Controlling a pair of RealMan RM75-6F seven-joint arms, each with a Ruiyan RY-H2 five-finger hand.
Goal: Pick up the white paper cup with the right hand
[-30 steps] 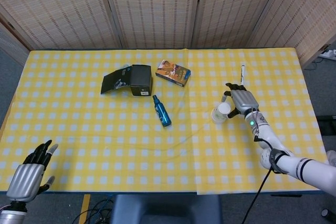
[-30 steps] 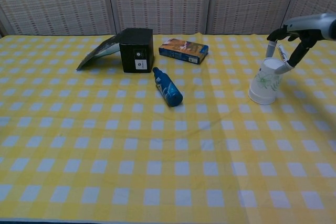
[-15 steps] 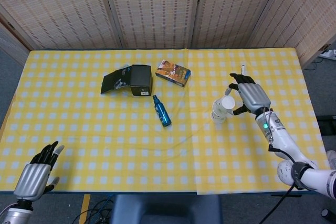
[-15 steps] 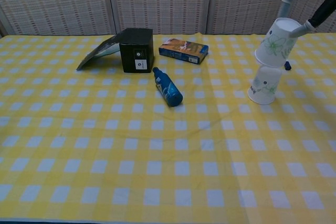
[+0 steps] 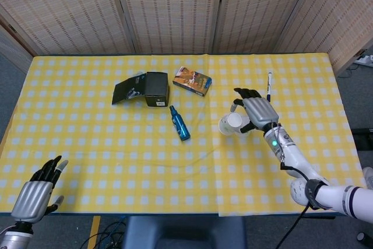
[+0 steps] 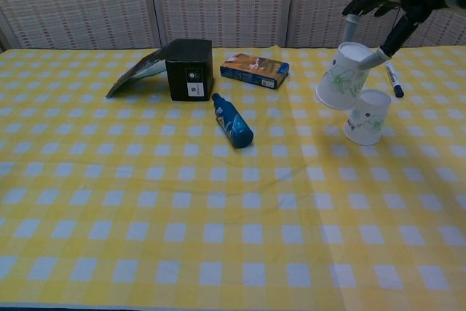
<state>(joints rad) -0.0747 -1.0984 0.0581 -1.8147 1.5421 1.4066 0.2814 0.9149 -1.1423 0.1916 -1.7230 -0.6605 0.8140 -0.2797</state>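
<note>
The right hand [image 6: 386,6] grasps the white paper cup [image 6: 341,76] by its upturned base and holds it tilted in the air, clear of the desk [image 6: 218,209]. The pick-up seems nearly complete; the next move probably is to set down and release the cup. A second cup [image 6: 366,117] stands upside down just below it and could be knocked. A pen [image 6: 393,81], a blue bottle [image 6: 232,121], a black box [image 6: 189,69] and a small carton [image 6: 254,69] lie well apart. The left hand [image 5: 36,193] hangs released at the desk edge.
</note>
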